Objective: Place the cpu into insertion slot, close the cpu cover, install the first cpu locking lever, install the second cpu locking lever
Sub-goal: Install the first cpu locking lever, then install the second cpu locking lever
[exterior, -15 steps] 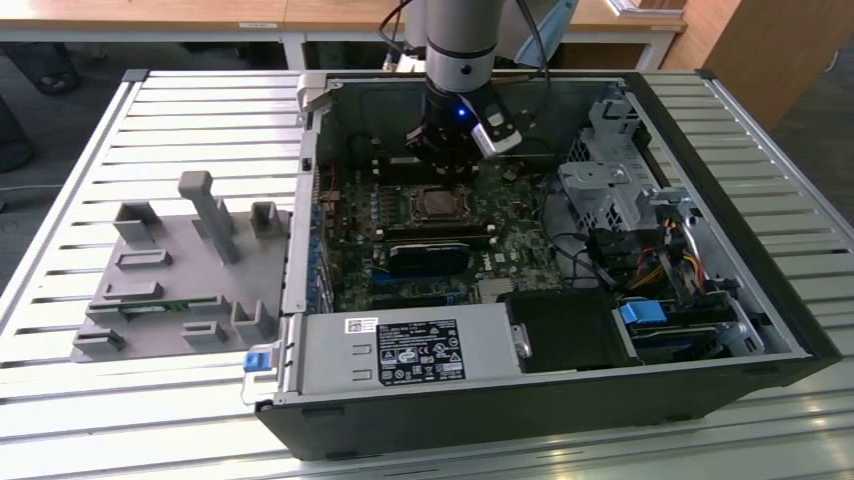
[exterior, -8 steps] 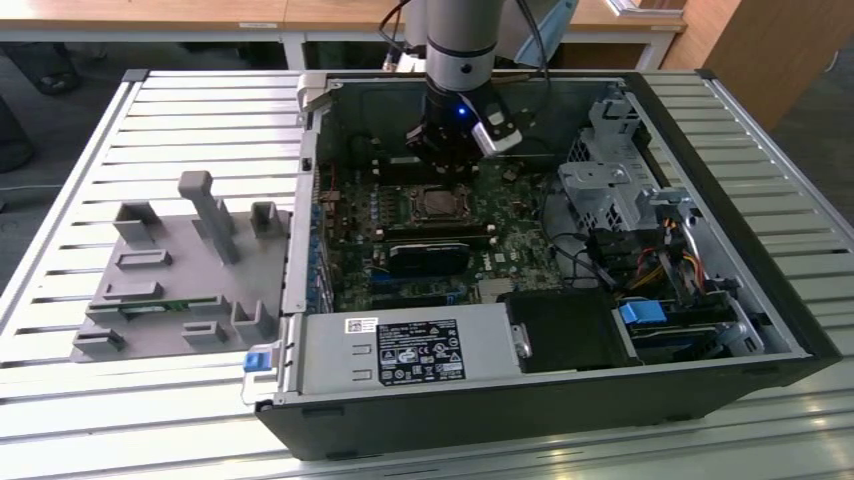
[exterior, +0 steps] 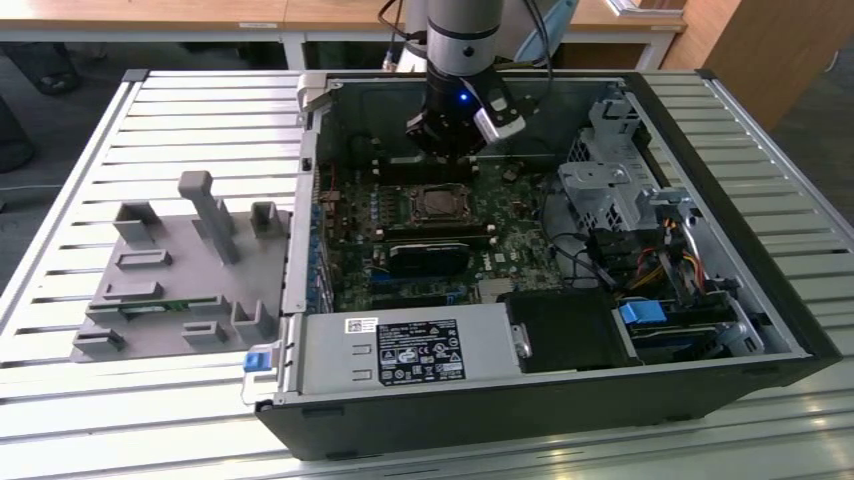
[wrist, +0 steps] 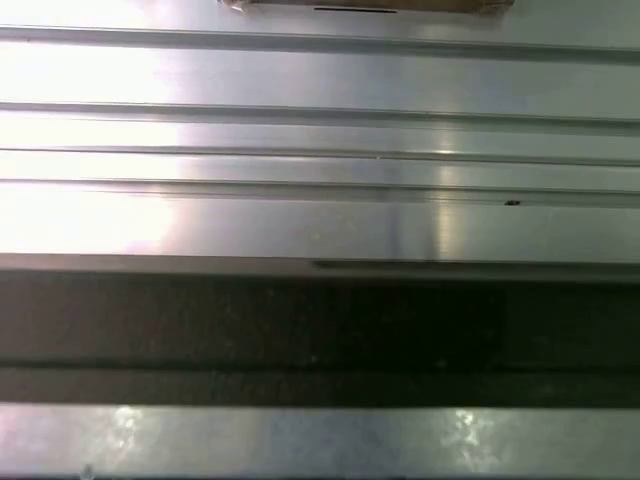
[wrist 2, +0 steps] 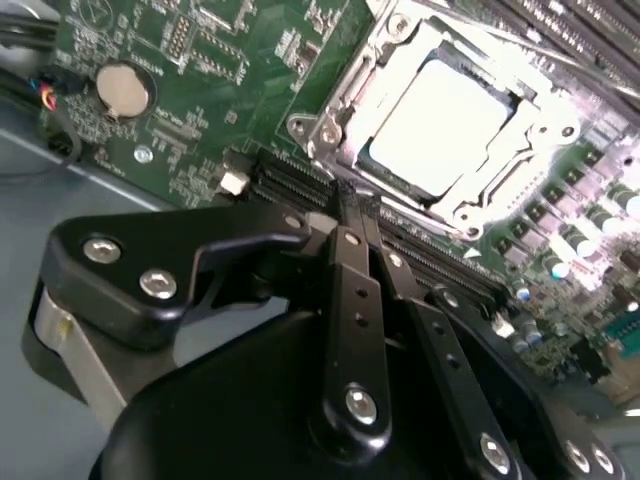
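Inside the open computer case, the insertion slot [exterior: 412, 204] sits in the middle of the green board. In the second wrist view the cpu [wrist 2: 440, 120] lies in it, its pale silver top showing through the window of the cpu cover [wrist 2: 350, 95]. The cover lies flat over the chip. My gripper [exterior: 447, 150] hangs just above the board on the far side of the socket. Its black fingers [wrist 2: 352, 290] meet at the tips, with the gripper [wrist 2: 350, 205] shut and nothing between them. I cannot make out how the locking levers stand.
The black case [exterior: 534, 400] rests on a slatted metal table [wrist: 320, 220]. A grey fixture [exterior: 174, 270] stands at the exterior view's left. Drive cages and cables [exterior: 627, 230] crowd the exterior view's right. Long black card slots [wrist 2: 300, 185] run beside the socket.
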Controlling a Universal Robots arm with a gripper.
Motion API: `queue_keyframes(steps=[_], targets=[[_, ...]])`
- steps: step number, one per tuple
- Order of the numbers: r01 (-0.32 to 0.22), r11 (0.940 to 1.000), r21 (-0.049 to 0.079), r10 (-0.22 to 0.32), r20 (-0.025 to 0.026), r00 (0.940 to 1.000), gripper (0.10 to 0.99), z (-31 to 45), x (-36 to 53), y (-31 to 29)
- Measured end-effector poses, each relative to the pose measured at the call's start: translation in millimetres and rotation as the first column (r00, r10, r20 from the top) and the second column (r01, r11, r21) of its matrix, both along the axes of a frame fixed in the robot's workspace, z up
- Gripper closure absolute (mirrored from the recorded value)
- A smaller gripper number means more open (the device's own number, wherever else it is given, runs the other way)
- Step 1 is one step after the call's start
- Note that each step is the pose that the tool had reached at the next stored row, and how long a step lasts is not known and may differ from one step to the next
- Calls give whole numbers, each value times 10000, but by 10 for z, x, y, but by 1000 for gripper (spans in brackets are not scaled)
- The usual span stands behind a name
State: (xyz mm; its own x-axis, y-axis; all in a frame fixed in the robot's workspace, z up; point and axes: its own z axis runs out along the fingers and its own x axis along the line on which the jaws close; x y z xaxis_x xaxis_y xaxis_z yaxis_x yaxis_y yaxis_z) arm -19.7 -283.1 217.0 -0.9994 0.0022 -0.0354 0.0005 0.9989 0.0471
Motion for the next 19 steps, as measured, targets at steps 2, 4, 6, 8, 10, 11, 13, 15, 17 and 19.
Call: queue_keyframes(steps=[2, 4, 6, 8, 10, 11, 13, 15, 17, 19], targets=[[0, 10000, -1, 0, 0, 10000, 980, 0, 0, -2], [0, 10000, -3, 0, -1, 10000, 980, 1, 0, -15], [0, 10000, -3, 0, -1, 10000, 980, 0, 0, -30], [1, 10000, -3, -1, -1, 10000, 980, 0, 0, -43], [1, 10000, -2, -1, -1, 10000, 980, 0, 0, -56], [1, 10000, -2, -1, -1, 10000, 980, 0, 0, -62], [1, 10000, -2, -1, 0, 10000, 980, 0, 0, -70], [1, 10000, -2, -1, 0, 10000, 980, 0, 0, -78], [1, 10000, -3, -1, -1, 10000, 980, 0, 0, -85], [1, 10000, -2, -1, -1, 10000, 980, 0, 0, -93]])
